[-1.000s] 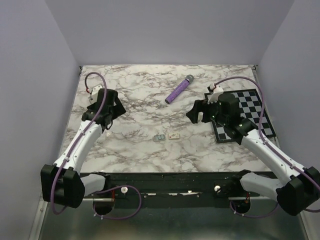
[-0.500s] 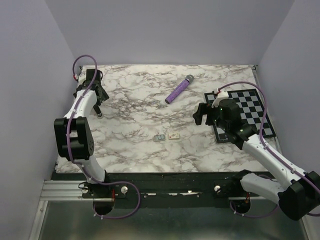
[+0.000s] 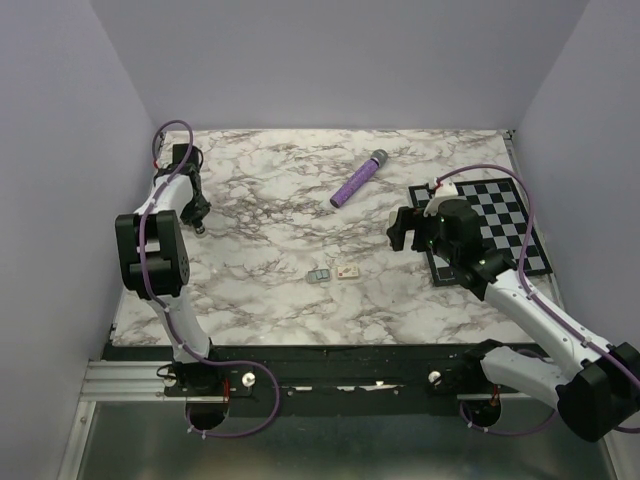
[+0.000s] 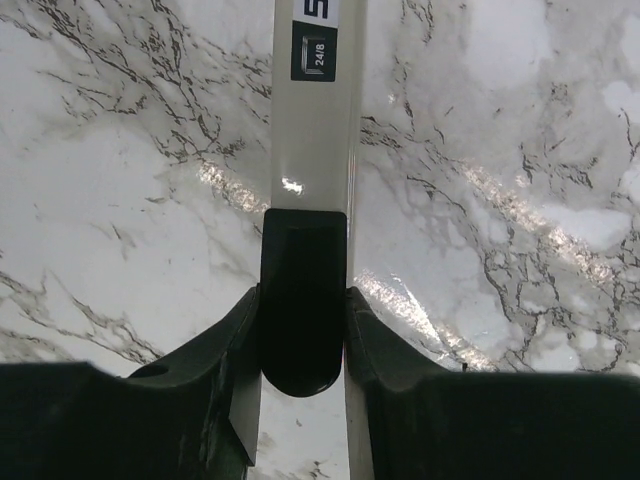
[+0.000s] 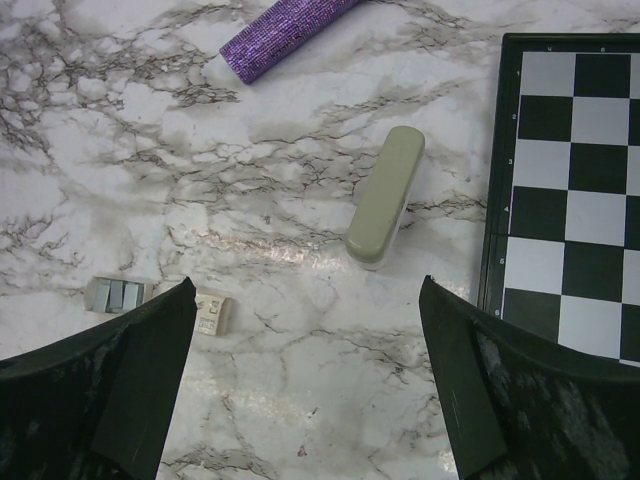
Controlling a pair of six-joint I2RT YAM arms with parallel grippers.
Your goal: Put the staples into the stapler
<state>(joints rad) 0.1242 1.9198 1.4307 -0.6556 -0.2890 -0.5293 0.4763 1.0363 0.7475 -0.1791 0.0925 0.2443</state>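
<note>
Right gripper (image 3: pixel 403 232) spread wide above a beige block with rounded ends, mid-frame in its wrist view; staples (image 5: pixel 212 313) lower left. Left gripper (image 4: pixel 303 300), upper left of the top view, clamps the dark end of the pale stapler (image 4: pixel 312 130)

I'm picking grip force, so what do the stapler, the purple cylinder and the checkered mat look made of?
The stapler: likely plastic, a smooth shiny pale grey shell with a black end. The purple cylinder: sparkly, grainy surface like glitter coating; body material unclear. The checkered mat: thin, flat, matte, perhaps printed board or vinyl.
</note>
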